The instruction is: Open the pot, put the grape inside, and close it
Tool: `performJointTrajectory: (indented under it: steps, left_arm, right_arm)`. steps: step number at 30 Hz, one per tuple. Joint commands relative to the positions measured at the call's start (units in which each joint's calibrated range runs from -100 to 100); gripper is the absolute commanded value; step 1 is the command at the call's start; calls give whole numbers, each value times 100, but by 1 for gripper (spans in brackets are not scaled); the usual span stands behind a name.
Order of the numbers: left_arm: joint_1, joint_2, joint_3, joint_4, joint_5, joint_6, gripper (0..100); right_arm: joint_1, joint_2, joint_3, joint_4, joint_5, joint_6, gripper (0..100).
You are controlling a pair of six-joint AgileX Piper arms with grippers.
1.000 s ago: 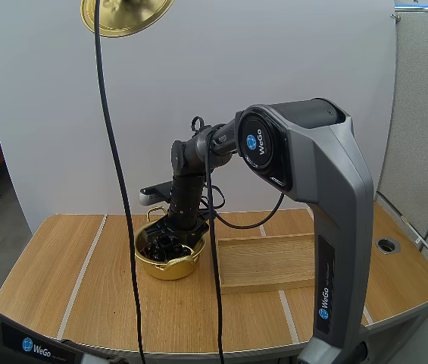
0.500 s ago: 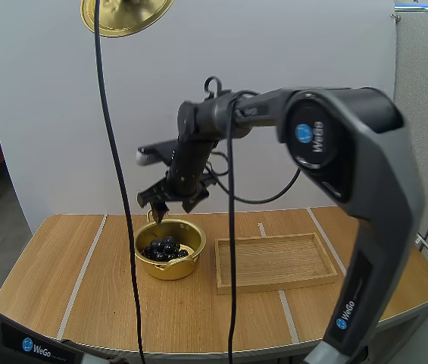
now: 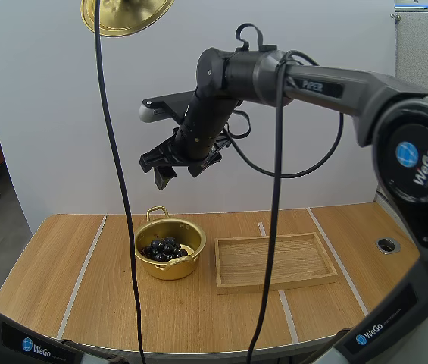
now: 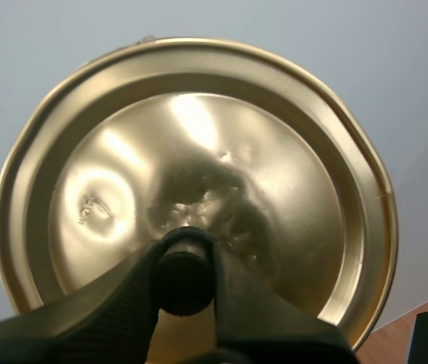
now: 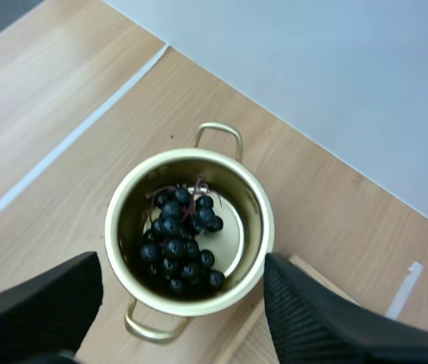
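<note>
A gold pot (image 3: 170, 249) stands open on the table with a bunch of dark grapes (image 3: 164, 249) inside it. My right gripper (image 3: 180, 170) hangs high above the pot, open and holding nothing. In the right wrist view the pot (image 5: 189, 241) and the grapes (image 5: 180, 243) lie far below, between the spread fingers (image 5: 321, 318). The gold lid (image 3: 125, 14) is held up at the top left. The left wrist view shows the lid (image 4: 196, 186) close up, with my left gripper (image 4: 186, 271) shut on its black knob (image 4: 186, 274).
A shallow wooden tray (image 3: 274, 262) lies right of the pot, almost touching it. Light wooden table (image 3: 70, 280) has bare room at left and front. A round hole (image 3: 387, 245) sits near the table's right edge.
My right gripper rose from inside the pot to high above it, leaving the grapes in the pot. The right arm swung up and out. The lid stayed where it was.
</note>
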Motion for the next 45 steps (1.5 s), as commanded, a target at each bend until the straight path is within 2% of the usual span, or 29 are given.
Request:
performJointTrajectory:
  steps: [1,9,18,23,37,40,41,45]
  left_arm:
    - [-14,-50,-39,83,0,-58,0]
    - [-14,-50,-39,83,0,-58,0]
    - [-14,-50,-39,83,0,-58,0]
    - [-14,-50,-39,83,0,-58,0]
    - [-14,-50,-39,83,0,-58,0]
    - [-14,-50,-39,83,0,-58,0]
    - [-14,-50,-39,83,0,-58,0]
    - [-14,-50,-39,83,0,-58,0]
  right_arm:
    - [0,-467,76,-300,886,92,100]
    - [-7,-1167,628,-365,772,337,100]
    - [-7,-1917,1099,-912,716,795,100]
    - [-7,-2776,1580,-1354,716,1212,100]
    - [-7,-4312,2580,-1720,855,1619,99]
    - [-7,-4568,2699,-1720,1115,1682,90]
    - [-7,-4629,2709,-1720,1246,1682,81]
    - [-7,-4822,2773,-1720,1612,1682,28]
